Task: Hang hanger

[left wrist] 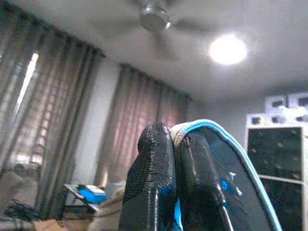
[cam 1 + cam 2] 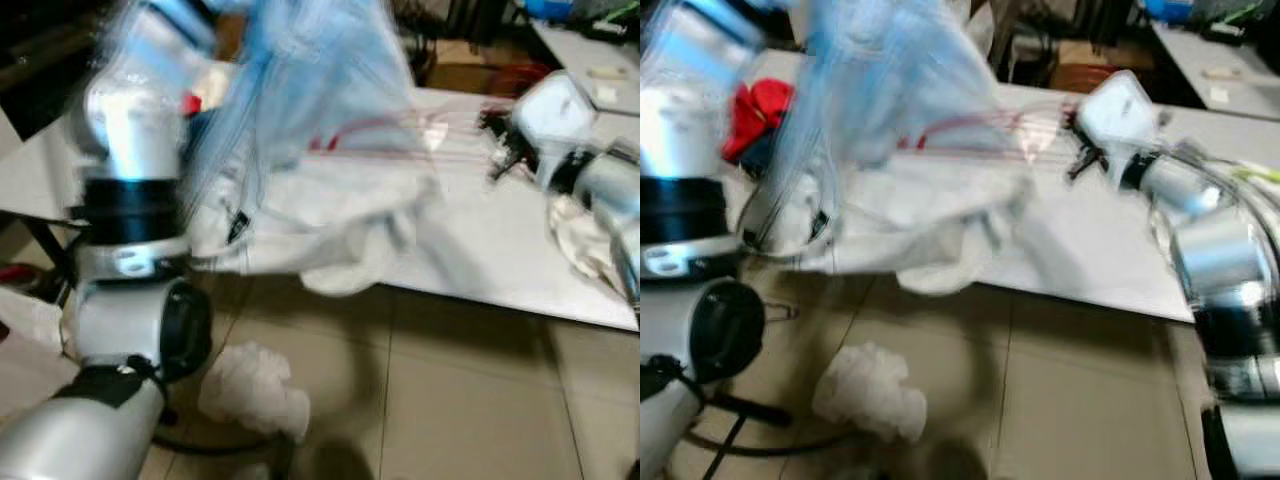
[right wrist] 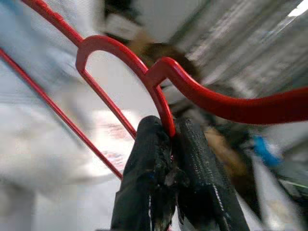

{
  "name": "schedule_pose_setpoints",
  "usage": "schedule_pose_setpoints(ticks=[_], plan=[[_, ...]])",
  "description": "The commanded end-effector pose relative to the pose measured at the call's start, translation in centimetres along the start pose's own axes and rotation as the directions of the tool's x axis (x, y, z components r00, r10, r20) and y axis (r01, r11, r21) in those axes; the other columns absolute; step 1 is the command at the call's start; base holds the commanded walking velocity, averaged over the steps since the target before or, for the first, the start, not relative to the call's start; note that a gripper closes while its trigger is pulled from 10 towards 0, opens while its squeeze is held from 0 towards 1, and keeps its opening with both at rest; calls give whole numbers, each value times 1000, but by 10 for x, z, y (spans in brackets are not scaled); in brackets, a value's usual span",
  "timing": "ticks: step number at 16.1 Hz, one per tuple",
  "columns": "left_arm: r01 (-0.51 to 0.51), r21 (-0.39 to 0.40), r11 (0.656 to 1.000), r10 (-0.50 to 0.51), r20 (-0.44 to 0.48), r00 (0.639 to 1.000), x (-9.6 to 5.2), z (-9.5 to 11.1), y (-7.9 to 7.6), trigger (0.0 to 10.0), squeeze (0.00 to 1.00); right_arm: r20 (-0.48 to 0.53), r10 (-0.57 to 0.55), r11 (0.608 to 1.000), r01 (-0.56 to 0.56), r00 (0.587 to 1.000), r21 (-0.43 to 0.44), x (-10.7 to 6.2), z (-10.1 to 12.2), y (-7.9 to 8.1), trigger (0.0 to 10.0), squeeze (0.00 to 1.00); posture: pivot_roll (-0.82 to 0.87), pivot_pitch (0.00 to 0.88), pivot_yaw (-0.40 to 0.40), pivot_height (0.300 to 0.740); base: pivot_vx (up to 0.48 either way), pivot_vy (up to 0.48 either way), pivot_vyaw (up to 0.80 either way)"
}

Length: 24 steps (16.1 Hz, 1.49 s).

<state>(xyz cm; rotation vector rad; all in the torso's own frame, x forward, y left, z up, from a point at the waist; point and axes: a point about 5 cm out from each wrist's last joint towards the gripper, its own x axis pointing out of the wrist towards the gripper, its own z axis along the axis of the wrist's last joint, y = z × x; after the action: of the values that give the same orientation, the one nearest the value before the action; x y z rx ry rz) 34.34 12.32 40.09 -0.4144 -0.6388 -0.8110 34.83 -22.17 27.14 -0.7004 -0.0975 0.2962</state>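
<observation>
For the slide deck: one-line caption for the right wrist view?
Right gripper shut on a red hanger just below its hook, blurred pale cloth behind.

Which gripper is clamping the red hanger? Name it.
The right gripper: its fingers are shut on the red hanger just below the hook. The left gripper, raised toward the ceiling, pinches a blue-edged garment instead.

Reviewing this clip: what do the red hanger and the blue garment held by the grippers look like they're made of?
Red hanger: looks like glossy moulded plastic, since it has smooth rounded bars with a soft sheen; coated metal can't be ruled out. It is pinched in the right gripper.
Blue garment: thin woven or knit fabric, matte, with a stitched pale edge binding, clamped in the left gripper.
</observation>
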Motion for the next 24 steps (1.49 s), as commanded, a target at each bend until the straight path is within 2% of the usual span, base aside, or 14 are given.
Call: schedule_pose_setpoints(ticks=[1,6,7,10,11,12,14,15,17,18,20,21,22,24], plan=[[76,12,997,-77,50,996,11,10,-19,10000,0,-2,-151,988,151,989,-23,6,0,-25,10000,0,-54,0,-14,740,398,0,0],[49,14,999,-51,138,989,10,20,-15,10000,0,133,-455,886,462,881,-30,14,28,-78,10000,0,-47,0,-21,740,399,0,0],[41,27,999,-44,123,991,9,18,-12,10000,0,138,-455,887,461,880,-13,15,26,-80,10000,0,-47,0,-21,740,401,0,0],[-89,169,982,110,-121,986,-6,-47,14,10000,0,125,-313,949,315,942,1,19,9,-49,10000,0,-36,0,-22,740,384,0,0],[-167,210,963,226,-303,926,-31,-101,31,10000,0,107,-261,965,262,960,-1,15,-4,-32,10000,0,-40,0,-10,740,334,0,0],[-182,233,955,257,-345,903,-39,-114,34,10000,0,103,-247,969,248,963,2,13,-7,-28,10000,0,-40,0,-10,740,334,0,0],[-300,286,910,409,-507,759,-76,-163,46,10000,0,97,-197,980,194,976,41,-1,-19,-7,10000,0,-56,0,17,740,135,0,0],[-300,315,900,429,-530,732,-82,-169,47,10000,0,97,-188,982,184,977,48,-5,-20,-3,10000,0,-56,0,17,740,0,0,0],[-304,460,834,544,-599,588,-103,-186,60,10000,0,86,-159,985,152,984,84,-20,-25,15,10000,0,-62,0,26,740,0,0,0],[-292,511,809,578,-601,552,-107,-186,64,10000,0,81,-153,985,145,985,93,-22,-26,19,10000,0,-63,0,27,740,0,0,0],[-315,468,826,564,-664,491,-122,-184,78,10000,35,63,-99,989,91,993,118,-31,-28,35,10000,0,-65,0,28,740,0,0,0],[-321,478,818,575,-669,470,-128,-178,84,10000,1000,57,-78,991,71,995,117,-34,-29,40,10000,0,-65,0,29,740,0,0,0],[-308,525,794,609,-681,408,-143,-163,100,10000,1000,36,-44,991,39,998,130,-43,-31,48,10000,0,-61,0,23,740,0,0,0],[-337,524,782,623,-669,406,-148,-150,110,10000,1000,18,-48,988,45,999,150,-48,-33,49,10000,0,-57,0,18,740,0,0,0]])
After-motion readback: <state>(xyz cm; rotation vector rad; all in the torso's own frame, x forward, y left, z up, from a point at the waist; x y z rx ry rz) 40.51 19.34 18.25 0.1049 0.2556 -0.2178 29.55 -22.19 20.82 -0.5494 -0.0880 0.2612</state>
